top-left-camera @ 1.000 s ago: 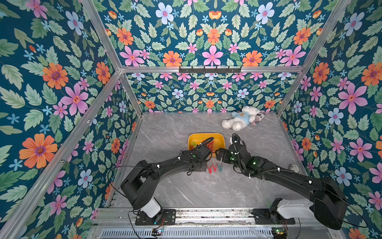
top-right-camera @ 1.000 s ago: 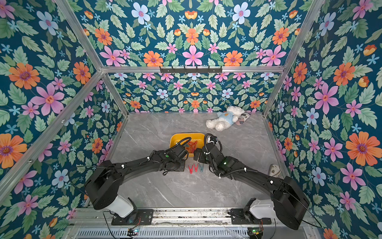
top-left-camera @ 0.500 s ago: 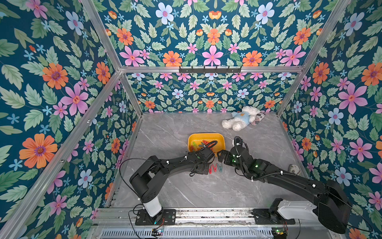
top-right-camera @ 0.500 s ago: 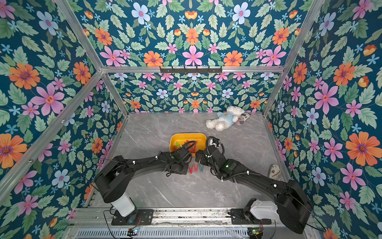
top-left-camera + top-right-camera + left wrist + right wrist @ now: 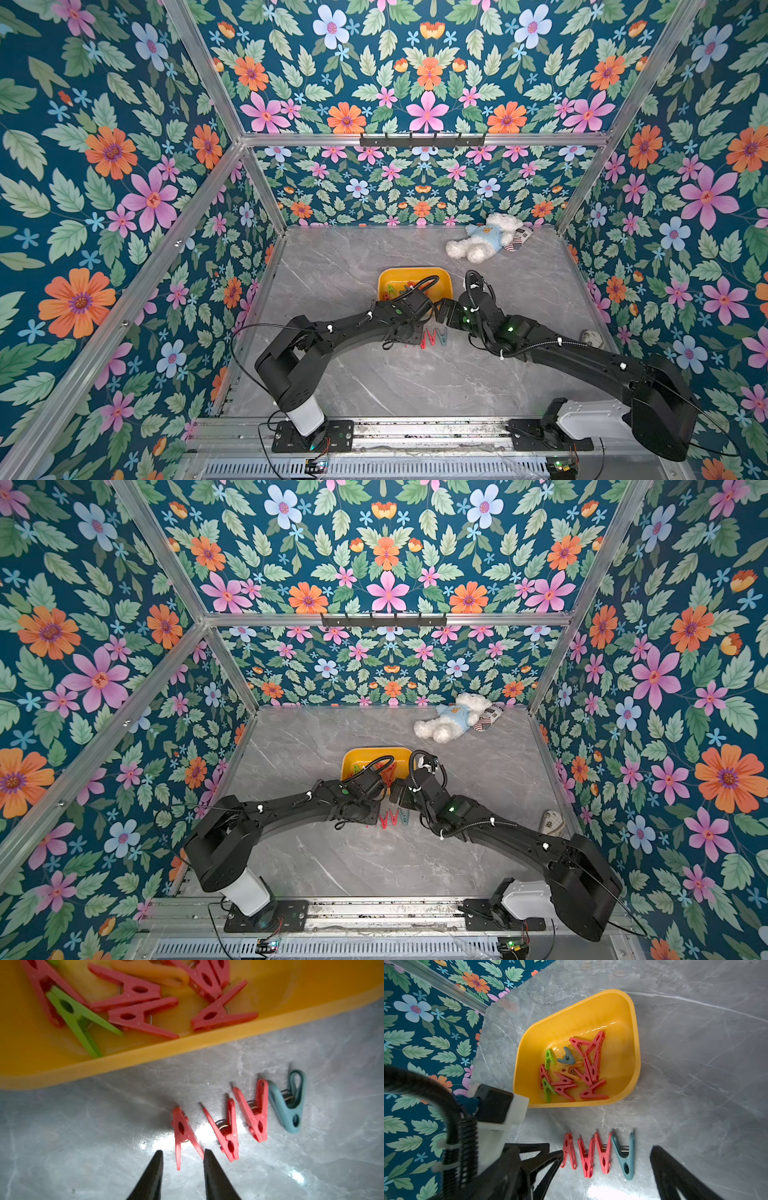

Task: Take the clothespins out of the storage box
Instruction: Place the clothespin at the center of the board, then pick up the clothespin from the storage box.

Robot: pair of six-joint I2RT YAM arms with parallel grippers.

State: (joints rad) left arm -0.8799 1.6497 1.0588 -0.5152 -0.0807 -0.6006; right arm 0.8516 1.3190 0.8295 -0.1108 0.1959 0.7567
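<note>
Beside the yellow storage box (image 5: 635, 1043), four clothespins (image 5: 604, 1157) lie rowed on the table (image 5: 695, 1084), about a dozen remain inside, and the left gripper (image 5: 182, 1158) and right gripper (image 5: 444, 311) gape empty.

I can read no text, number or brand from here. The plush bear (image 5: 465, 249) wears a pale blue shirt (image 5: 492, 237) with a small orange mark, too small to make out. The striped item (image 5: 517, 241) beside it and the patterned scrap (image 5: 590, 337) carry print-like marks, none legible. Close up, the clothespins (image 5: 226, 1126) and storage box (image 5: 145, 1055) show plain plastic.
</note>
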